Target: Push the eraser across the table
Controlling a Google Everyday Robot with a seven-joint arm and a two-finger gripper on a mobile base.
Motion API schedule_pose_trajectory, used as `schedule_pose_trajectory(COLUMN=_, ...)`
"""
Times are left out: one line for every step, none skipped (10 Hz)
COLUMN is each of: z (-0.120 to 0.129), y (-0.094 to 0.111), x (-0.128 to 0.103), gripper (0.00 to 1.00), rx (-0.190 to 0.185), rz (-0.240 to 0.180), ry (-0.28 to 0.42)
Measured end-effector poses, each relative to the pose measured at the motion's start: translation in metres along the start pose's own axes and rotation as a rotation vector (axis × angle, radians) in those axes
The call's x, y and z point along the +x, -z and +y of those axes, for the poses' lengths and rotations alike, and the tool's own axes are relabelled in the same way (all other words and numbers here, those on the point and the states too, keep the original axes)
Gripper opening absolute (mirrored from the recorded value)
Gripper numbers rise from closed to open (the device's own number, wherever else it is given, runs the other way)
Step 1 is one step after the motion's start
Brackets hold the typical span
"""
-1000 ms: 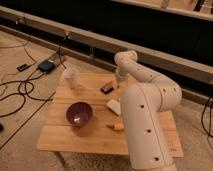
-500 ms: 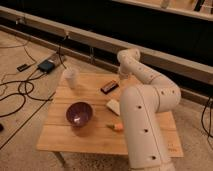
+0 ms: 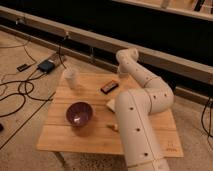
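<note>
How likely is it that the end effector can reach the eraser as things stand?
Probably yes: the shut end effector hangs near the table's far edge, close by the eraser, nothing between them.

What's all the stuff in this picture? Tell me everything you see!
table: one, light wood, middle of the floor
bowl: one, purple, on the table's near left part
eraser: one, dark with a reddish face, on the table's far part
ridged object: one, white, table's far left corner
block: one, pale cream, on the table, partly hidden by the arm
orange thing: one, orange, on the table beside the arm, mostly hidden
box: one, dark bluish, on the floor left of the table
cables: several, black, on the floor at the left
robot arm: one, white, over the table's right side
gripper: one, white, shut, at the table's far edge, right of the eraser
</note>
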Motion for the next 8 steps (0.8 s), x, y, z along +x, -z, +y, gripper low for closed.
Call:
schedule_pose_trajectory(z=0.002, y=-0.004, x=-0.002, gripper=0.0, rx=-0.003, rz=0.001, ry=0.005)
schedule_pose_trajectory(z=0.004, y=-0.008, x=-0.002, gripper=0.0, rx=-0.006, rz=0.008, ry=0.01)
schedule_pose_trajectory(z=0.006, y=-0.012, x=-0.002, gripper=0.0, rx=-0.009, rz=0.014, ry=0.014)
schedule_pose_trajectory(z=0.009, y=-0.014, x=-0.001, gripper=0.0, rx=-0.015, rz=0.022, ry=0.019)
schedule_pose_trajectory(z=0.012, y=-0.014, x=-0.001, gripper=0.0, rx=-0.021, rz=0.028, ry=0.024)
schedule_pose_trajectory(z=0.018, y=-0.014, x=-0.002, gripper=0.0, rx=-0.029, rz=0.035, ry=0.031)
schedule_pose_trajectory(z=0.021, y=-0.014, x=-0.002, gripper=0.0, rx=-0.035, rz=0.04, ry=0.036)
schedule_pose_trajectory(z=0.027, y=-0.014, x=-0.001, gripper=0.0, rx=-0.043, rz=0.049, ry=0.044)
